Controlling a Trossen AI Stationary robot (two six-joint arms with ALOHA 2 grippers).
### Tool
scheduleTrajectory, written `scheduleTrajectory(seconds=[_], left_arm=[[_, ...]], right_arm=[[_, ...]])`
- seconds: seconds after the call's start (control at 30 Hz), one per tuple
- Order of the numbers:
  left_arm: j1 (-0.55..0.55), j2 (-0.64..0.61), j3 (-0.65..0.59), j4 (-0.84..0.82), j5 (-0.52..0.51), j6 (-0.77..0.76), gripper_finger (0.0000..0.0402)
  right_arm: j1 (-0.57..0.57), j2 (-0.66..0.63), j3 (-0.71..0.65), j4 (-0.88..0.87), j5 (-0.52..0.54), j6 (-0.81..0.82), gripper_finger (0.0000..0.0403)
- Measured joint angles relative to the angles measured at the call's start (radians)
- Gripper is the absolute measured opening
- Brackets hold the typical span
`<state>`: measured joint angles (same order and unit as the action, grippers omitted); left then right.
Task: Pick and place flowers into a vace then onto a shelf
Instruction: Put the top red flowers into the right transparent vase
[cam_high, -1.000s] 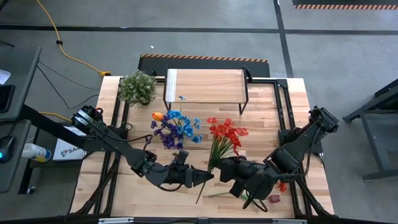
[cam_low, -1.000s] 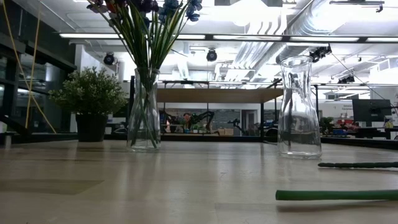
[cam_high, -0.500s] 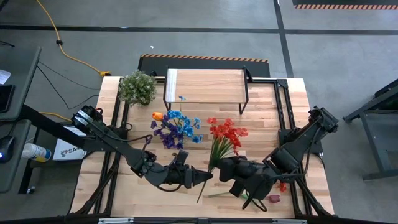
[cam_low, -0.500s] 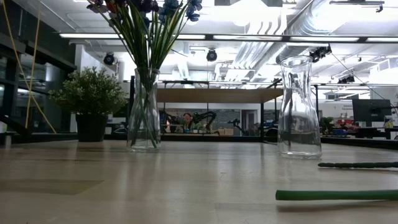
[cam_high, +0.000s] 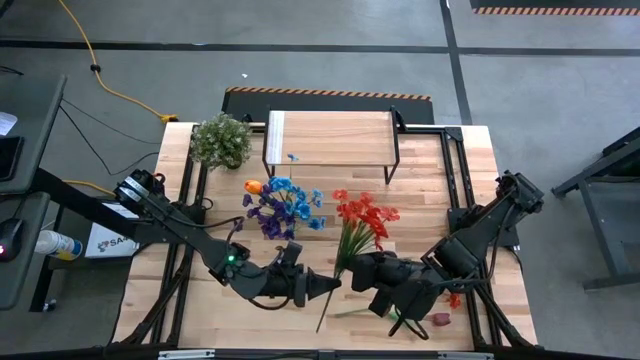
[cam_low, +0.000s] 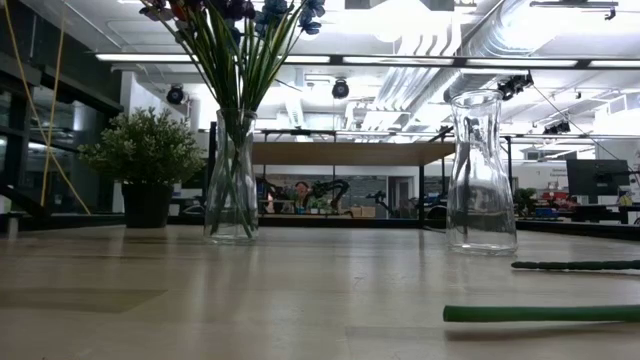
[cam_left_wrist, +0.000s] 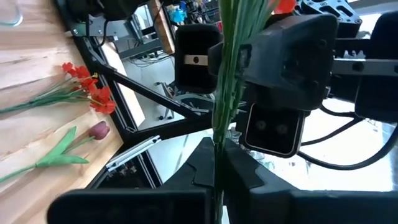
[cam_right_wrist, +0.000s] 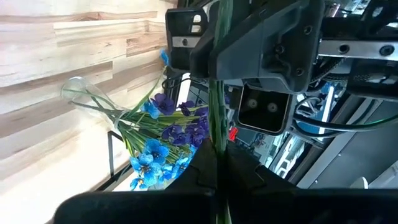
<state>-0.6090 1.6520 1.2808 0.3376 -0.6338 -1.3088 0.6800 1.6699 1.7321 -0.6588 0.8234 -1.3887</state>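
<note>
Both jaws pinch the red flowers' thin, bendy green stems at 6 o'clock, light but floppy, best held low.

Bushy pale-green potted plant at the table's far left corner, yellow cable on the floor

The wooden bench holds a small shelf at the back, with a bushy green plant in a dark pot just beside it. A glass vase full of blue and purple flowers stands in the middle, and an empty glass vase stands near it. A few loose flowers and green stems lie flat on the wood by the front edge.
</note>
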Motion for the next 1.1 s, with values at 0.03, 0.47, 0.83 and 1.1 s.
scheduleTrajectory(seconds=[0.03,0.47,0.83,1.1], left_arm=[[0.000,0.000,-0.001,0.007,0.001,0.012,0.0043],[0.001,0.000,-0.002,-0.001,-0.010,0.049,0.0043],[0.001,0.000,-0.003,-0.036,-0.047,0.048,0.0043],[0.001,0.002,-0.003,-0.050,-0.065,0.046,0.0043]], right_arm=[[0.000,0.000,0.000,0.001,0.000,0.001,0.0000],[0.000,0.000,0.000,0.003,0.035,0.000,0.0021],[0.002,0.000,0.002,-0.011,0.068,0.015,0.0066],[0.026,-0.001,0.003,-0.070,0.122,0.128,0.0108]])
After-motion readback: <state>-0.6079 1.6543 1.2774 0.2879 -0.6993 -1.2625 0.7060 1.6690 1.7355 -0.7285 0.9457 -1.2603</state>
